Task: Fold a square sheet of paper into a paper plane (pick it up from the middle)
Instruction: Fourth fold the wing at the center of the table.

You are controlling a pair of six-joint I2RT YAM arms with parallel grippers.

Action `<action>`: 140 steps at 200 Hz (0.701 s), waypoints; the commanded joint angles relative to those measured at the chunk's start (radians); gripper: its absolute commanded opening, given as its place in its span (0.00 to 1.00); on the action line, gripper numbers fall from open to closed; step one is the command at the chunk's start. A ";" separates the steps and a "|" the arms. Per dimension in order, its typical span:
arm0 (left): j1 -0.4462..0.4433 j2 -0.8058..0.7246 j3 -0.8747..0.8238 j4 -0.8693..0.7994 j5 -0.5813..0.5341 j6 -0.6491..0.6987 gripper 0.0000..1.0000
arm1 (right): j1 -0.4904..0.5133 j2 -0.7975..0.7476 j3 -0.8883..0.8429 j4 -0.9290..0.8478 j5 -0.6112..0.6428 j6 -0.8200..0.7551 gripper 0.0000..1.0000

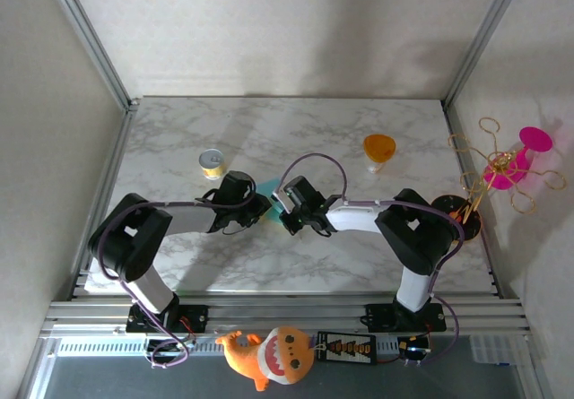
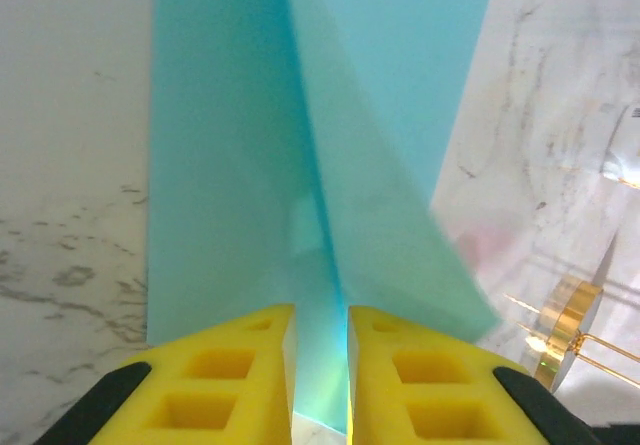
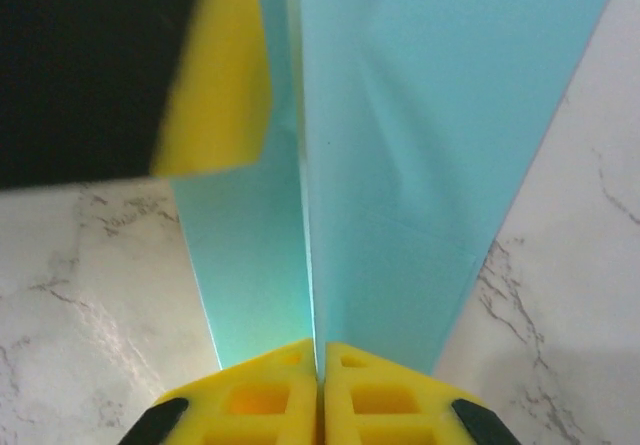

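Fingers of the left gripper (image 2: 320,325) stand at the bottom edge of its wrist view, close together with a slim gap, and we see the folded teal-blue paper (image 2: 230,165) in that gap, not yet pinched. From there the paper rises up the frame as a ridge, one flap sloping to the lower right over the marble table (image 2: 70,265). In the right wrist view, the right gripper (image 3: 318,350) has its yellow pads pressed together at bottom centre, nipping the paper's crease, which runs straight up from the seam. From above, we find the paper at mid-frame between both claws, with a yellow can (image 1: 213,162) and an orange cup (image 1: 378,147) beyond.
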 commanded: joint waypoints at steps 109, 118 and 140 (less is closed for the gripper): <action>-0.013 0.023 -0.004 0.000 -0.001 0.009 0.21 | -0.051 0.021 -0.065 0.060 -0.134 0.171 0.13; -0.013 0.026 -0.004 0.000 -0.002 0.009 0.21 | -0.054 0.022 -0.069 0.064 -0.142 0.180 0.13; -0.013 0.035 -0.013 0.005 -0.003 0.002 0.21 | -0.061 0.016 -0.085 0.080 -0.159 0.199 0.15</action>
